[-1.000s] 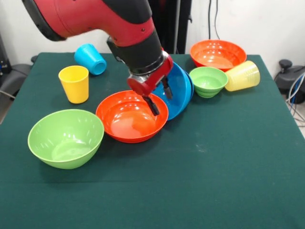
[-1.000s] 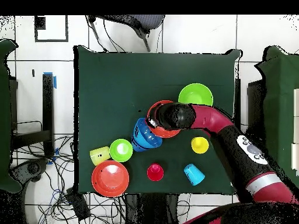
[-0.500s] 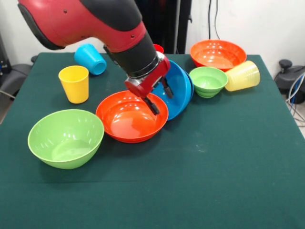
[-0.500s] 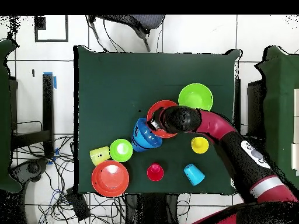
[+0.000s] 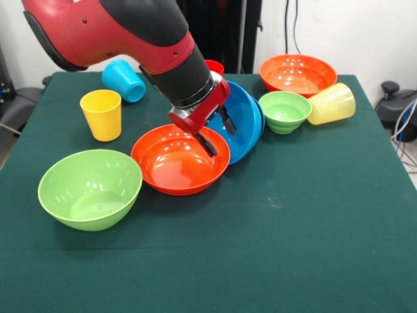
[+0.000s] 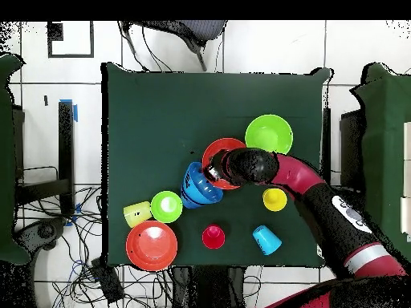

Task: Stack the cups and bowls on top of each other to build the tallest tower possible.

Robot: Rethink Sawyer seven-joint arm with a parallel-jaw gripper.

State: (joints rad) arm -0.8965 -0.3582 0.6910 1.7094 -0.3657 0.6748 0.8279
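We count four cups on the green table [image 5: 313, 228]: an upright yellow cup [image 5: 101, 115], a light blue cup [image 5: 123, 80] lying on its side, a pale ribbed cup [image 5: 331, 103] also on its side beside the small green bowl [image 5: 285, 111], and a red cup [image 6: 213, 236], only its rim peeking out behind the arm in the front view. Bowls: we see two orange-red ones, the near orange bowl [image 5: 176, 163] and the far orange bowl [image 5: 298, 74], one big green bowl [image 5: 90, 188], one small green, and a tilted blue bowl [image 5: 244, 124] leaning on the near orange bowl's rim, with what looks like a second blue rim nested behind it. The gripper [image 5: 216, 132] hangs with its fingers spread apart over the spot where blue and orange rims meet, gripping nothing.
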